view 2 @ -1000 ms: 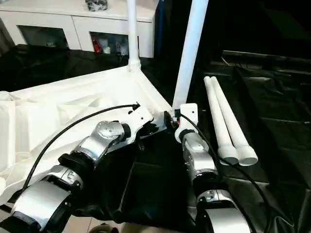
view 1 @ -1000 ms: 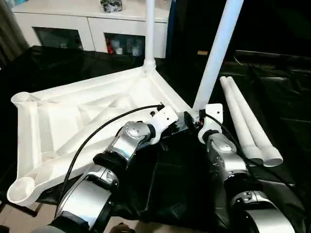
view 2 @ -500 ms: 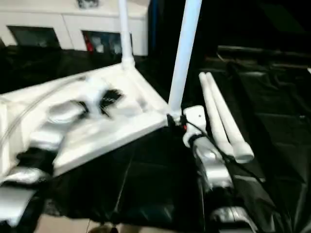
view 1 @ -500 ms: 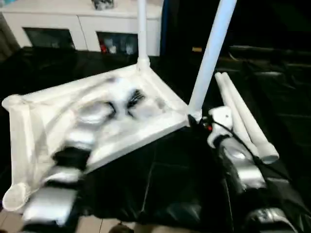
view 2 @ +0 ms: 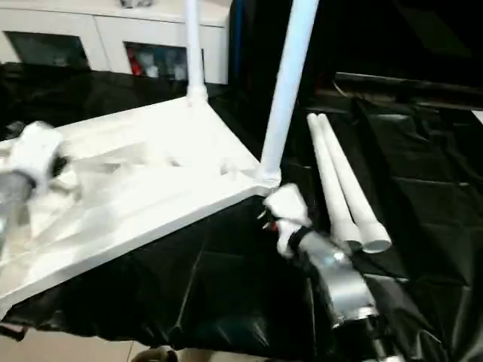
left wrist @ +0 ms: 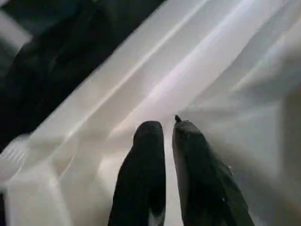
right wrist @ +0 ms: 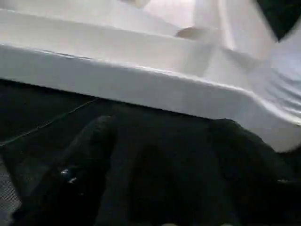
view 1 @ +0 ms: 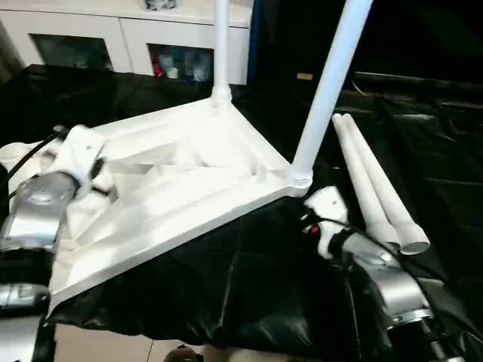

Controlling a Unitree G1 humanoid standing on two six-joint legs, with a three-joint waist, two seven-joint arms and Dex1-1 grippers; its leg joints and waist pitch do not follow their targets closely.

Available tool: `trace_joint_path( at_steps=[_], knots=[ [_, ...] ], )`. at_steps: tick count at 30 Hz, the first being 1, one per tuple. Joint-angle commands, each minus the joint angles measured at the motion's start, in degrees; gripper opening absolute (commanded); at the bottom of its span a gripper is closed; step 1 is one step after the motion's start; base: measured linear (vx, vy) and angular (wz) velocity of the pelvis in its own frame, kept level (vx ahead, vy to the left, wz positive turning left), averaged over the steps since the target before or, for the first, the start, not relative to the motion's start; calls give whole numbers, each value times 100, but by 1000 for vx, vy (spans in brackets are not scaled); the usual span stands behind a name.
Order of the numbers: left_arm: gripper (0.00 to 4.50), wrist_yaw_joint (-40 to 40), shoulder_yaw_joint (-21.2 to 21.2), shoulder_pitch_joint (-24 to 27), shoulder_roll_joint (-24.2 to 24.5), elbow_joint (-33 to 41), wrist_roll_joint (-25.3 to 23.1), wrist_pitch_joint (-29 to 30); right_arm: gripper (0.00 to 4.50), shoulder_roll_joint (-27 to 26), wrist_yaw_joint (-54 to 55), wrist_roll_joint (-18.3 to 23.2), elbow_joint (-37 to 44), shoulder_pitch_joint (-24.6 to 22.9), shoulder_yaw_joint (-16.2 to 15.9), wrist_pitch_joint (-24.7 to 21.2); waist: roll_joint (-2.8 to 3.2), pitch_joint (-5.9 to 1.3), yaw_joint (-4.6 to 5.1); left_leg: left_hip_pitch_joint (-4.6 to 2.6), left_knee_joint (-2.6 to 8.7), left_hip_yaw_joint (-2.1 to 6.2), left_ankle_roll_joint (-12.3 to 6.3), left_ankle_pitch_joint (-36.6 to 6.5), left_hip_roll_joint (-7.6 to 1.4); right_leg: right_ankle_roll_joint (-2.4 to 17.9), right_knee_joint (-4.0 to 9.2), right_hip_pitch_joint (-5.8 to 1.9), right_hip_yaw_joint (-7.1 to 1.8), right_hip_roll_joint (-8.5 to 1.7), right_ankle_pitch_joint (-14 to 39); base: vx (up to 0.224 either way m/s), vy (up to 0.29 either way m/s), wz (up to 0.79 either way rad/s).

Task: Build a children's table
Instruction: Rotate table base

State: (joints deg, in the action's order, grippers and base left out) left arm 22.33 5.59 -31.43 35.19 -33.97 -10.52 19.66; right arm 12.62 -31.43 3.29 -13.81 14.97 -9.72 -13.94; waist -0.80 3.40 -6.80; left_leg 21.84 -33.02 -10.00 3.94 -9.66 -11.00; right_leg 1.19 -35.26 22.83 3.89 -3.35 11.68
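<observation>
Table top (view 1: 189, 181) lies upside down on the black-draped work surface (view 1: 249, 286), ribbed underside up, so the corner sockets face me for leg fitting. Two legs already stand upright in sockets: far leg (view 1: 221, 53) and near leg (view 1: 332, 83) at the corner closest to my right arm. Two spare legs (view 1: 373, 188) lie side by side on the drape just right of the top, touching each other, handy for my right side. Open socket (view 1: 11, 154) shows at the left corner, partly behind my left arm.

Left gripper (left wrist: 168, 136) hovers over the ribbed underside near that left edge, fingers (left wrist: 148, 155) pinched nearly together, holding nothing. Right gripper (right wrist: 160, 136) sits low over the drape just off the top's near rim, fingers spread apart and empty, I judge pulled clear of the seated leg.

Roughly halfway: two legs left to fit.
</observation>
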Motion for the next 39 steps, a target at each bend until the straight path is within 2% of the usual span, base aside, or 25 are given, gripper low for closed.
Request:
trace_joint_path(
  at_steps=[1,2,4,7,10,12,13,14,16,17,20,21,22,23,25,26,27,29,30,31,32,35,37,38,39],
  knots=[
    [19,195,-187,83,47,132,-96,327,316,43,46,-127,-20,138,-76,-247,73,-383,-19,-135,383,107,-97,-1010,-255,1056,360,-245,-311,-503,533,0,0,0],
    [17,195,-187,83,47,132,-96,327,315,43,46,-127,-20,138,-76,-247,71,-379,-31,-150,384,105,-58,-1059,-259,1049,368,-234,-313,-507,582,0,0,0],
    [5,530,-436,156,79,47,-105,435,308,-43,140,-192,-336,328,-125,-223,110,-386,-57,-151,390,110,28,-1126,-260,1053,370,-224,-322,-516,555,0,0,0],
    [0,1077,-737,208,151,-85,-126,386,277,-243,349,-220,-948,707,-68,-114,98,-401,-73,-145,379,112,84,-1105,-243,1102,347,-244,-320,-527,392,0,0,0],
    [0,1614,-962,285,252,45,-121,433,250,-343,452,-253,-1344,974,-38,-40,115,-403,-68,-143,384,114,148,-1079,-248,1145,325,-257,-325,-537,336,0,0,0],
    [0,2339,-1218,456,443,474,27,521,232,-428,513,-288,-1697,1215,-8,23,76,-410,-59,-139,384,106,137,-1018,-249,1141,308,-269,-325,-538,228,0,0,0],
    [0,2581,-1286,520,504,640,105,500,225,-452,525,-285,-1792,1281,0,48,97,-421,-56,-133,384,112,139,-949,-258,1179,293,-271,-323,-552,178,0,0,0],
    [0,2581,-1286,520,504,640,105,500,216,-452,525,-285,-1792,1281,0,48,97,-421,-56,-133,384,112,139,-949,-258,1179,293,-271,-323,-552,178,0,0,0],
    [0,3197,-1458,695,655,1110,352,496,196,-517,545,-274,-2071,1462,19,137,81,-415,-57,-138,377,97,125,-930,-254,1250,282,-269,-326,-551,120,0,0,0],
    [0,3487,-1526,787,709,1345,514,470,196,-541,549,-287,-2205,1540,20,191,53,-398,-46,-141,381,81,117,-976,-249,1246,298,-263,-325,-535,193,0,0,0],
    [0,3827,-1602,888,757,1626,712,538,182,-572,545,-297,-2406,1651,19,279,67,-388,-42,-146,384,70,132,-1046,-244,1229,300,-252,-329,-524,357,0,0,0],
    [0,4358,-1703,1064,742,2142,1145,467,155,-623,524,-330,-2665,1808,-25,388,54,-393,-46,-160,390,85,138,-1088,-258,1204,305,-251,-331,-561,481,0,0,0],
    [0,4464,-1718,1096,719,2246,1232,432,155,-634,518,-339,-2731,1846,-40,419,33,-386,-21,-134,402,92,138,-1078,-254,1204,307,-271,-329,-562,538,0,0,0],
    [0,4555,-1743,1122,663,2367,1330,417,146,-650,510,-354,-2801,1890,-65,452,51,-383,-31,-157,394,76,160,-1095,-256,1209,318,-246,-330,-549,594,0,0,0],
    [0,4622,-1797,1136,479,2551,1409,485,136,-697,497,-379,-2965,1987,-79,531,41,-385,-8,-149,395,72,168,-1065,-246,1215,300,-258,-327,-523,530,0,0,0],
    [0,4635,-1854,1135,379,2631,1434,540,124,-725,487,-392,-3041,2033,-69,570,15,-380,13,-145,392,65,176,-1072,-253,1237,304,-263,-336,-536,509,0,0,0],
    [0,4667,-1994,1115,235,2719,1440,589,101,-758,460,-398,-3106,2076,-57,602,6,-374,11,-148,392,65,176,-1115,-248,1222,313,-262,-341,-538,586,0,0,0],
    [0,4683,-2049,1105,189,2742,1440,598,98,-768,450,-398,-3122,2087,-55,609,3,-361,10,-149,396,66,195,-1221,-245,1198,330,-257,-344,-538,739,0,0,0],
    [0,4683,-2049,1105,189,2742,1440,598,95,-768,450,-398,-3122,2087,-55,609,-10,-361,20,-137,402,72,207,-1246,-247,1182,328,-272,-346,-542,766,0,0,0],
    [0,4545,-2173,980,-49,2643,1339,496,87,-792,444,-415,-3167,2098,-54,647,-43,-364,47,-121,409,82,212,-1234,-243,1140,323,-293,-342,-535,793,0,0,0],
    [0,4388,-2218,870,-222,2510,1255,395,74,-801,436,-425,-3190,2098,-59,674,-37,-357,59,-156,399,71,205,-1282,-240,1109,351,-263,-344,-520,889,0,0,0],
    [0,3715,-2272,454,-714,1850,894,53,51,-781,434,-482,-3236,2109,-93,770,-44,-361,46,-161,384,61,191,-1245,-223,1043,377,-262,-350,-504,956,0,0,0],
    [0,3065,-2258,91,-971,1207,570,-250,42,-718,464,-518,-3178,2124,-72,835,-6,-366,20,-204,369,57,233,-1373,-224,980,399,-235,-355,-506,1087,0,0,0],
    [0,2744,-2282,-91,-1024,911,455,-361,42,-672,486,-535,-3121,2135,-40,867,-37,-370,23,-182,380,77,236,-1410,-226,937,392,-269,-347,-507,1167,0,0,0],
    [0,2556,-2311,-210,-1025,714,362,-428,15,-623,497,-536,-3023,2123,-15,866,-40,-373,28,-146,391,92,239,-1401,-220,853,400,-289,-337,-510,1272,0,0,0]
  ],
)
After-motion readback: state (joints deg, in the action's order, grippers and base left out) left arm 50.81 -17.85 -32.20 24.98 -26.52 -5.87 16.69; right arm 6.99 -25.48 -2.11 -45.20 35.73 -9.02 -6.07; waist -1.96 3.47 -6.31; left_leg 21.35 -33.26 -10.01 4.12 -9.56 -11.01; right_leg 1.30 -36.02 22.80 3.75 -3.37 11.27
